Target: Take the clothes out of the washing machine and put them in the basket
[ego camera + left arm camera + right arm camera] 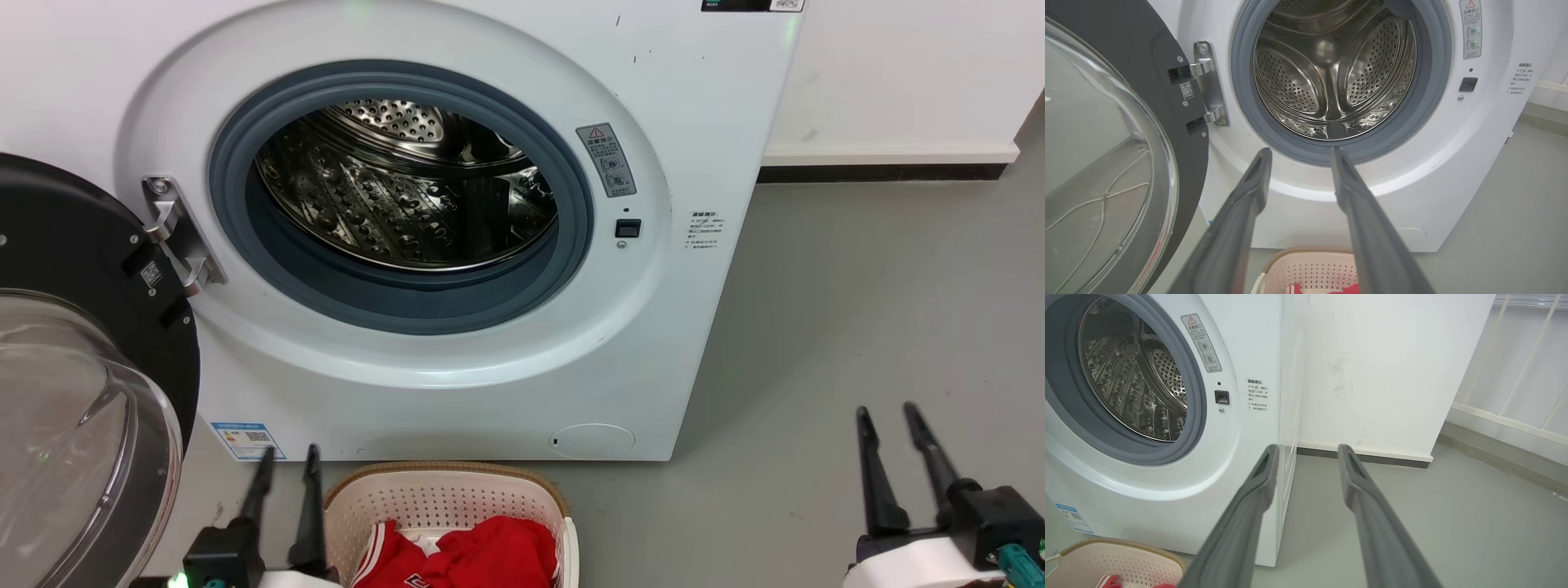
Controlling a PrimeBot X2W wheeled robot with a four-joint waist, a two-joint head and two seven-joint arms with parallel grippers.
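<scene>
Clothes (465,555) crumpled, no clear long axis, in basket (441,490) just right of left gripper (290,451). Left gripper and right gripper (886,410): fingers parted, empty, pointing forward toward washing machine (457,392).

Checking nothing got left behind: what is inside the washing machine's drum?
The drum shows bare perforated steel, nothing red. Its lowest front part is hidden behind the grey door seal. The clothes lie in the basket.

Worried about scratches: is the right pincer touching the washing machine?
Apart. The head view shows a stretch of bare grey floor between the right pincer, open and empty, and the washing machine.
</scene>
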